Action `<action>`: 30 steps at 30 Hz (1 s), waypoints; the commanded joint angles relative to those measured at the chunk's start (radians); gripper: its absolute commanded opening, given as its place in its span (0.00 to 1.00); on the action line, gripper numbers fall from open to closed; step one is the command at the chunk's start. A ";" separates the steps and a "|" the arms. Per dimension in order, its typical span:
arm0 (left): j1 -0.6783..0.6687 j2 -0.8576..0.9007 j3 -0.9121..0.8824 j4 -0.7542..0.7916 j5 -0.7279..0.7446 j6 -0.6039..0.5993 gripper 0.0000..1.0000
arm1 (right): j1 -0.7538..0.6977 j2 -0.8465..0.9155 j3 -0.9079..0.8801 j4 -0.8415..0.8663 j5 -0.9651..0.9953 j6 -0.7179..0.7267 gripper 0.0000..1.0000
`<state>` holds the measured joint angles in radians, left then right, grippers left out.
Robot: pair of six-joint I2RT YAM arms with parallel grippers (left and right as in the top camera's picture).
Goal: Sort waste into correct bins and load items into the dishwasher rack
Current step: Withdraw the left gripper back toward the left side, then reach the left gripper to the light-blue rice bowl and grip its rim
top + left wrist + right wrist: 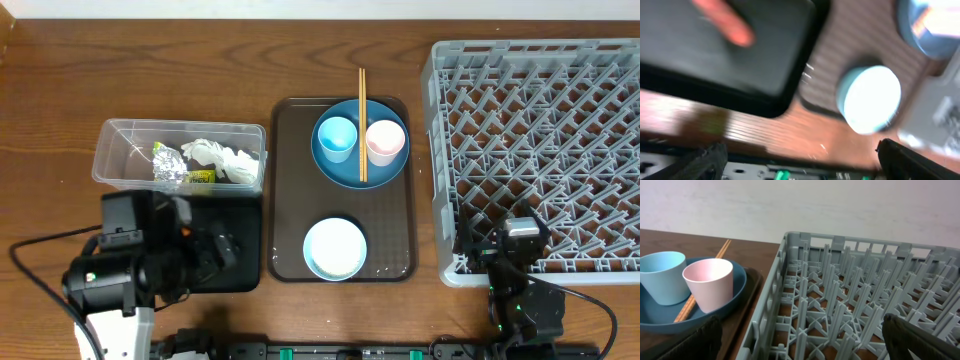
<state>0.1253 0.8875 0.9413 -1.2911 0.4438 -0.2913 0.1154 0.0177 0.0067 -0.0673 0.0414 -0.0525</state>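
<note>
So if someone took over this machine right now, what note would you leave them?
Left gripper and right gripper: both open, empty.
Done: foil wrapper and napkins in clear tub; carrot piece in black tray.
To do: blue plate with blue cup, pink cup and chopsticks, plus white bowl, all sit on brown tray; the rack holds nothing yet.
</note>
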 commanded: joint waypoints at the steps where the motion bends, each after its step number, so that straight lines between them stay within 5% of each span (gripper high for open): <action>1: -0.089 0.001 0.018 -0.005 0.098 0.026 0.98 | -0.006 -0.002 -0.001 -0.004 0.007 -0.005 0.99; 7: -0.337 0.001 0.018 0.097 0.048 -0.122 0.98 | -0.006 -0.002 -0.001 -0.004 0.007 -0.005 0.99; 19: -0.939 0.208 0.018 0.314 -0.347 -0.415 0.98 | -0.006 -0.002 -0.001 -0.004 0.007 -0.005 0.99; 30: -1.085 0.501 0.018 0.576 -0.321 -0.448 1.00 | -0.006 -0.002 -0.001 -0.004 0.007 -0.005 0.99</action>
<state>-0.9554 1.3556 0.9424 -0.7444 0.1043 -0.7181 0.1154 0.0177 0.0067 -0.0677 0.0414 -0.0525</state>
